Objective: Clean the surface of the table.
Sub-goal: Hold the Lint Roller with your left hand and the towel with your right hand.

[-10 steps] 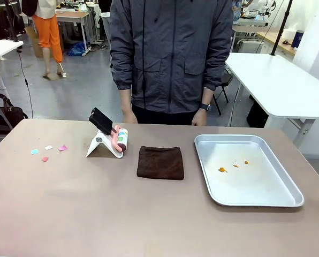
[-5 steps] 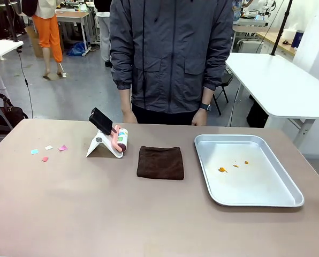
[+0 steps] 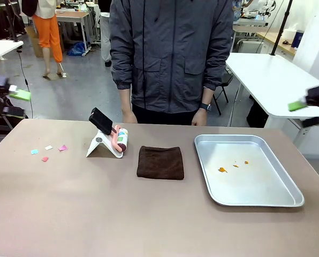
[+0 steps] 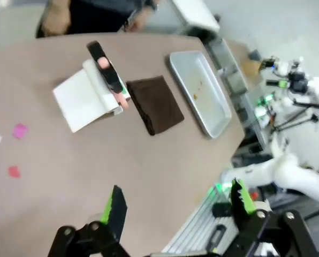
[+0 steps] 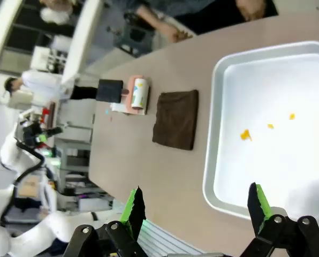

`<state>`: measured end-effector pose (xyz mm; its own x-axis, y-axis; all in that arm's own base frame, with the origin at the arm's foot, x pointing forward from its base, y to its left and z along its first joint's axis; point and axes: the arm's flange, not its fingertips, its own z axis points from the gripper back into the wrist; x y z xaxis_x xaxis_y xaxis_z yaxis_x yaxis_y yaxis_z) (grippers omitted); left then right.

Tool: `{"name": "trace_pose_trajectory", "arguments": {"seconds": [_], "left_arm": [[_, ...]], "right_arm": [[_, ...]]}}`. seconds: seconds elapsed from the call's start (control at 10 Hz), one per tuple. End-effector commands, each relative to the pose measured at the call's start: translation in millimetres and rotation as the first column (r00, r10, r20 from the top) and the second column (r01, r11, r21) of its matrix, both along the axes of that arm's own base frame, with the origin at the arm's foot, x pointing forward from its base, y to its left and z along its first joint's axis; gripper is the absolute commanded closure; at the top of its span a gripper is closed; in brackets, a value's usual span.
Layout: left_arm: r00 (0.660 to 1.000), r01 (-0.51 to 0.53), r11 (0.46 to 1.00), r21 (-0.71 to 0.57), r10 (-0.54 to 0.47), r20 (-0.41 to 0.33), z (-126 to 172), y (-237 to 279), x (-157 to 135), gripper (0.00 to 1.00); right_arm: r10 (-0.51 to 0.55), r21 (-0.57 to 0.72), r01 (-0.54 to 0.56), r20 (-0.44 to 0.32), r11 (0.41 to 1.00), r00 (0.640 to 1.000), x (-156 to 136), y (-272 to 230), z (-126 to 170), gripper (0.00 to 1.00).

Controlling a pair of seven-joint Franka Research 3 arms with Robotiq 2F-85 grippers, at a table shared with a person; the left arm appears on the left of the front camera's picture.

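The taupe table (image 3: pixel 95 214) carries several small paper scraps (image 3: pixel 47 151) at its left. A lint roller (image 3: pixel 118 139) leans on a white stand (image 3: pixel 99 145) left of centre, and a dark brown cloth (image 3: pixel 160 161) lies flat beside it. My left gripper (image 3: pixel 15 101) hangs open above the table's far left corner, and my right gripper (image 3: pixel 309 110) hangs open above the far right edge. From the left wrist, the open left gripper (image 4: pixel 178 201) looks down on the table (image 4: pixel 95 160), scraps (image 4: pixel 19 130), roller (image 4: pixel 103 72) and cloth (image 4: pixel 155 103). The right gripper (image 5: pixel 196 203) is open too, high over the table (image 5: pixel 149 160).
A shiny silver tray (image 3: pixel 288 198) with orange crumbs (image 3: pixel 222 169) lies at the right, its rim (image 5: pixel 210 160) under the right wrist beside the cloth (image 5: pixel 176 119). A person in a grey jacket (image 3: pixel 170 53) stands at the far edge, hands (image 3: pixel 198 119) low.
Both grippers have come into the front view, one at the left edge and one at the right edge. Nothing on the table has moved.
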<state>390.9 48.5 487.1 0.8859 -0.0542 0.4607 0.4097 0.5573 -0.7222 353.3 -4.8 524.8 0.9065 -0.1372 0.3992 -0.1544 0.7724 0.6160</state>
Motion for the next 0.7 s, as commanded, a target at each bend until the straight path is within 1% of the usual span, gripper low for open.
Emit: {"name": "trace_pose_trajectory", "arguments": {"seconds": [0.0,0.1,0.2,0.3,0.4,0.5,0.6], "left_arm": [[0.997,0.032,0.996,0.078,-0.027,-0.067,-3,-17,23,0.0],[0.996,0.027,0.995,0.094,-0.02,-0.083,-4,-33,36,0.0],[0.996,-0.014,0.994,0.111,0.024,-0.091,-4,-45,51,0.0],[0.994,-0.037,0.992,0.123,0.049,-0.099,-6,-54,66,0.0],[0.989,-0.073,0.989,0.129,0.088,-0.115,-10,-66,84,0.0],[0.982,-0.116,0.984,0.137,0.134,-0.131,-16,-75,99,0.0],[0.975,-0.139,0.982,0.127,0.158,-0.155,-24,-83,115,0.0]], "right_arm": [[0.033,-0.106,-0.035,-0.018,0.994,0.999,37,56,1,0.0],[0.069,-0.136,-0.071,-0.02,0.988,0.997,48,100,-1,0.0],[0.081,-0.164,-0.087,-0.041,0.983,0.996,58,139,-7,0.0],[0.093,-0.183,-0.111,-0.1,0.977,0.991,68,168,-18,0.0],[0.09,-0.188,-0.115,-0.135,0.975,0.987,79,197,-35,0.0],[0.131,-0.173,-0.157,-0.152,0.972,0.98,88,220,-53,0.0],[0.163,-0.133,-0.181,-0.138,0.974,0.977,95,240,-72,0.0]]}}
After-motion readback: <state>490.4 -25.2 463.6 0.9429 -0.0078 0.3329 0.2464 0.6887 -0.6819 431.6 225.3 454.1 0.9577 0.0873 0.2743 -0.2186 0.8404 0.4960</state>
